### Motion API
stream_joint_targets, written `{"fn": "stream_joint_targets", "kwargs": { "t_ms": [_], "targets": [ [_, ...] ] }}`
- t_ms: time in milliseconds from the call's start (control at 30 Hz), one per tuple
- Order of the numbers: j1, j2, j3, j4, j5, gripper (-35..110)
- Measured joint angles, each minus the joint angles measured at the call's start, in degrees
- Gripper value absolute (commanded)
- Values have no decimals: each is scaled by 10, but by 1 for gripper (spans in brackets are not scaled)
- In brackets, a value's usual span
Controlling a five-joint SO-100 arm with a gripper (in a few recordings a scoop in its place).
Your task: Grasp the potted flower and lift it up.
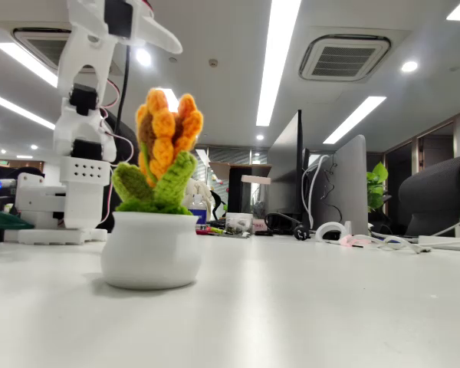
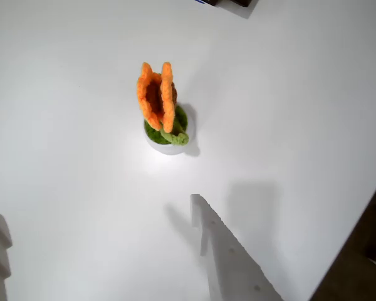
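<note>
The potted flower (image 2: 163, 113) is standing upright on the white desk (image 2: 288, 94), upper centre-left in the wrist view and lower left of centre in the fixed view, where its squat white pot (image 1: 151, 250) is sitting flat on the surface. The tool (image 2: 97, 222) is hanging well above and apart from it, its two white fingers (image 2: 229, 257) spread wide at the lower edge of the wrist view and pinching nothing.

Likely faults from here: the flower is lying above the gap between the fingers, not within it, so a straight descent would probably land short of the pot. The glossy rounded wall could slip from a closing grip, and a finger catching the soft orange petals (image 1: 169, 126) or green yarn leaves (image 1: 157, 184) might tip the pot rather than seize it.

The fixed view is showing the pot's profile, its contact with the desk, and the white arm (image 1: 84, 130) rising behind at upper left; monitors (image 1: 337, 188) and a leafy plant (image 1: 377, 184) are standing far back at right. The wrist view alone is showing the finger spread and the flower's offset from the tool.
</note>
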Motion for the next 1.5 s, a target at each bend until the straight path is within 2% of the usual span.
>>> {"fn": "stream_joint_targets", "kwargs": {
  "t_ms": [300, 767, 1500],
  "targets": [
    [-1, -130, -37, -47, 53, 36],
    [10, -299, -102, -39, -45, 36],
    [36, -465, -158, -140, -69, 36]
  ]
}}
